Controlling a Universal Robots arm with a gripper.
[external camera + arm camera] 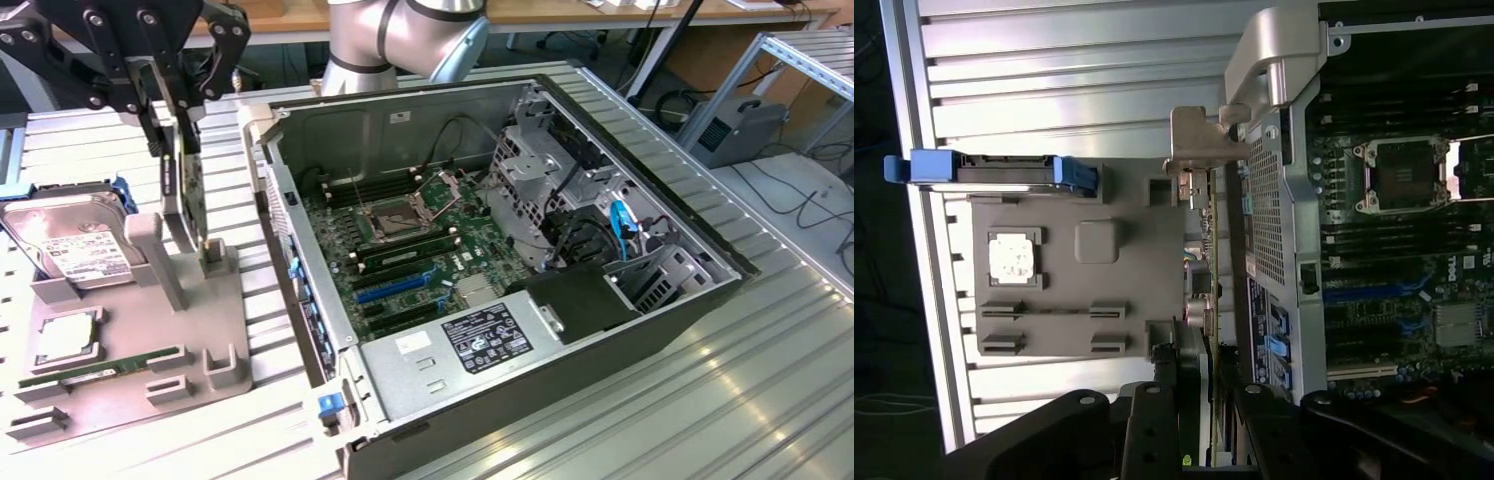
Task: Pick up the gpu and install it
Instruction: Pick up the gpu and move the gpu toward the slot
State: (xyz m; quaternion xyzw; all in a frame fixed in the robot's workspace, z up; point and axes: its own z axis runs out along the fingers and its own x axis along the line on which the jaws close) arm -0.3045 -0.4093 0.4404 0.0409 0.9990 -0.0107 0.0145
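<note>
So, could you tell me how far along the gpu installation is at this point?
Done: nothing is installed yet; the blue expansion slot in the open computer case is empty. In hand: the gripper is at the top of the gpu, which it holds in the air above the gray holder beside the case. Left: seating the gpu in the case.

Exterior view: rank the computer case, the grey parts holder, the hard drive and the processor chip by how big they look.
1. computer case
2. grey parts holder
3. hard drive
4. processor chip
The gaps in apparent size are wide, so nearness to the camera does not blur the order.
</note>
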